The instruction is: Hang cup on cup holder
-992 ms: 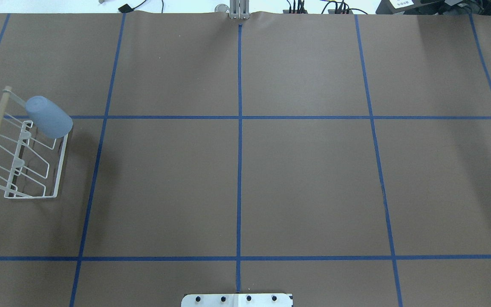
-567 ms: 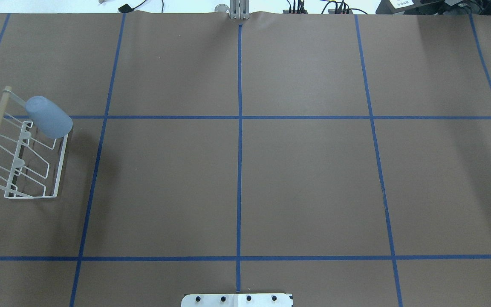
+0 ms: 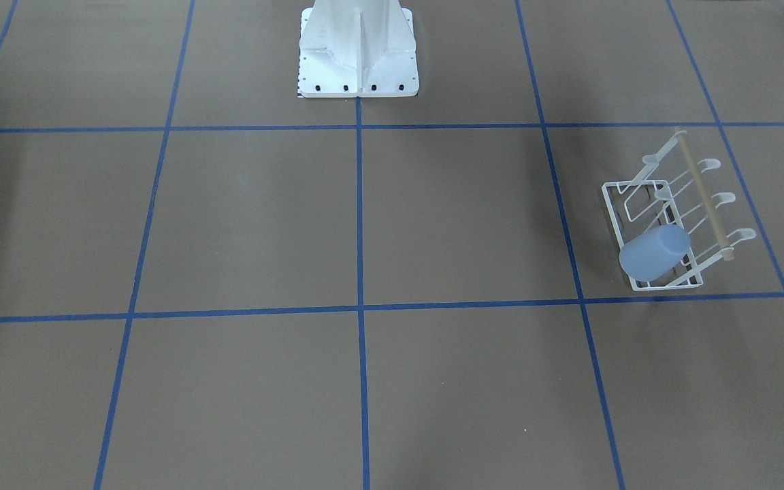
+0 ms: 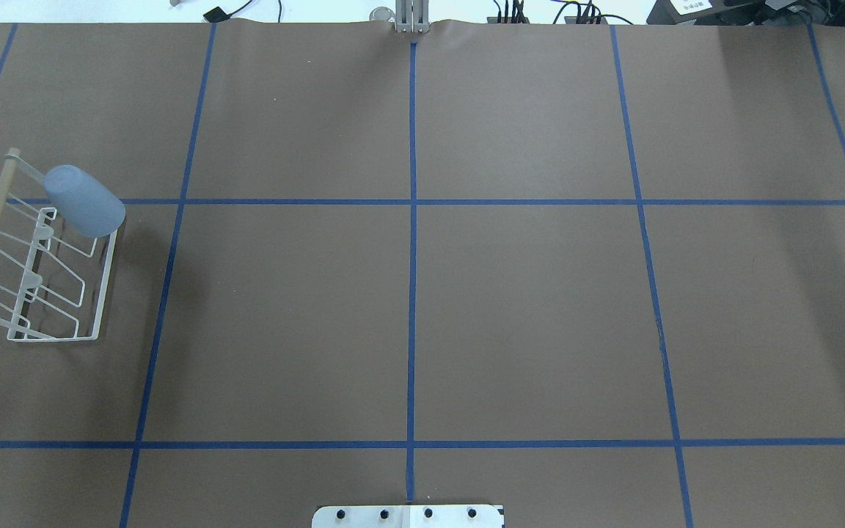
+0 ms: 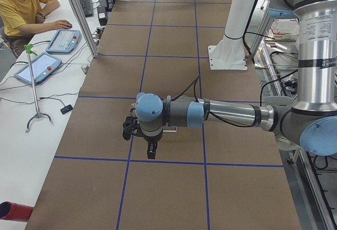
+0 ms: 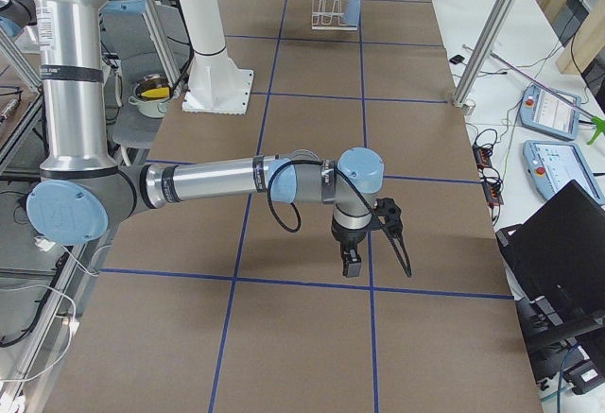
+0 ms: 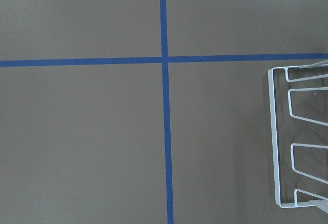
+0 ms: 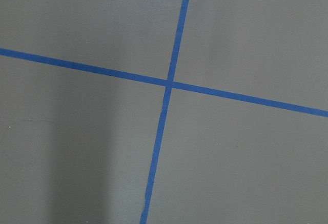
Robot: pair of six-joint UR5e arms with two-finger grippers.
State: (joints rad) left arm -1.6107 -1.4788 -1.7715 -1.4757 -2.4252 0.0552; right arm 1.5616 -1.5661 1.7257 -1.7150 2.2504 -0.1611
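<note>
Brown blue-taped paper (image 4: pixel 540 330) is lying flat where the light blue tapered plastic cup (image 4: pixel 85 202) is resting tilted on one end of the white wire cup holder (image 4: pixel 103 293), so I am planning wide, gentle retreats, unable to tell if the left gripper (image 5: pixel 151 150) or right gripper (image 6: pixel 352 262) is clenched.

The cup holder (image 4: pixel 104 293) stands on the table (image 4: pixel 525 308), near the left fingers (image 5: pixel 151 150) and well apart from the right fingers (image 6: pixel 352 264), toward the table's opposite end. The cup (image 4: pixel 85 202) sits tilted on the holder's end farthest from the robot.
</note>
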